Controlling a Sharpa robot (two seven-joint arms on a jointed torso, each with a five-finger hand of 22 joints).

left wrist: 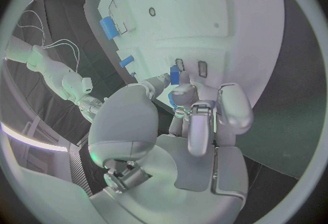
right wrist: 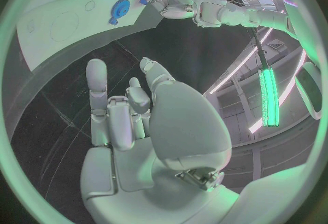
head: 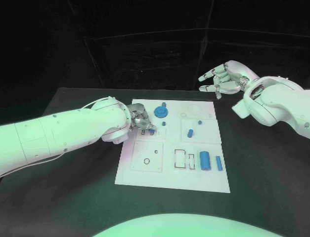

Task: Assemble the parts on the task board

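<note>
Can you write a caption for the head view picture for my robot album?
Left robot hand pinches a small blue piece over the white board.

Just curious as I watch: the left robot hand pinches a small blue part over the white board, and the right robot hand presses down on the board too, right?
Not quite. The right robot hand hangs off the task board, holding nothing, as the head view shows. The left robot hand does pinch a small blue part.

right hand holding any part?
No: the right hand hovers past the task board's far edge, fingers apart, with nothing in it.
</note>
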